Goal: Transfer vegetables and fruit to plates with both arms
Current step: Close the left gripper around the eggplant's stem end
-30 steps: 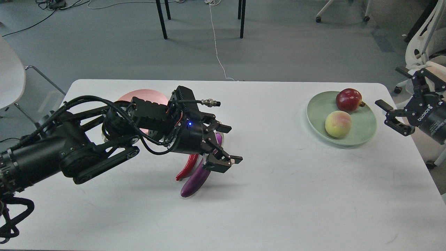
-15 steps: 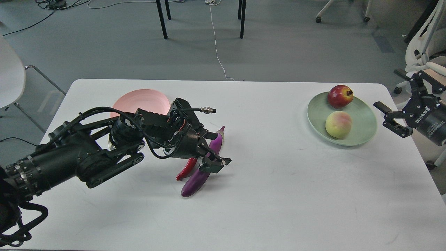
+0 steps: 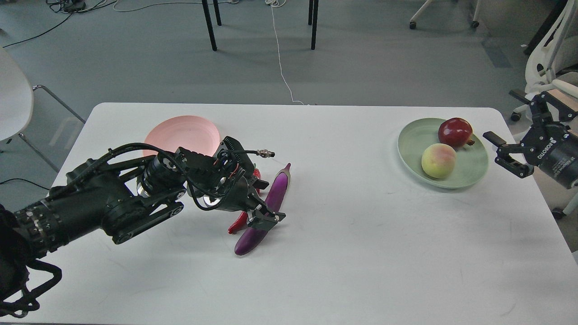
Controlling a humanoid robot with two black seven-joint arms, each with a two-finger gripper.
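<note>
The purple eggplant [image 3: 275, 198] lies slanted on the white table, with the red chili pepper [image 3: 236, 223] close along its left side, partly hidden by my left gripper. My left gripper [image 3: 262, 201] is open and low over both; one finger [image 3: 265, 219] shows in front of the eggplant's lower half. The pale pink plate [image 3: 183, 132] lies bare behind my left arm. The mint green plate [image 3: 406, 149] at the right holds the peach [image 3: 438, 160] and the dark red fruit [image 3: 455, 132]. My right gripper [image 3: 505, 153] is open and empty just right of that plate.
The table's far edge [image 3: 289, 105] borders grey floor with black chair legs [image 3: 209, 25] and a white cable [image 3: 280, 58]. A white chair [image 3: 13, 99] stands at the left, a white office chair [image 3: 546, 67] at the right behind my right arm.
My left gripper has come down and drawn back left onto the chili and eggplant. The dark red fruit has shifted about on the green plate. My right gripper has barely moved.
</note>
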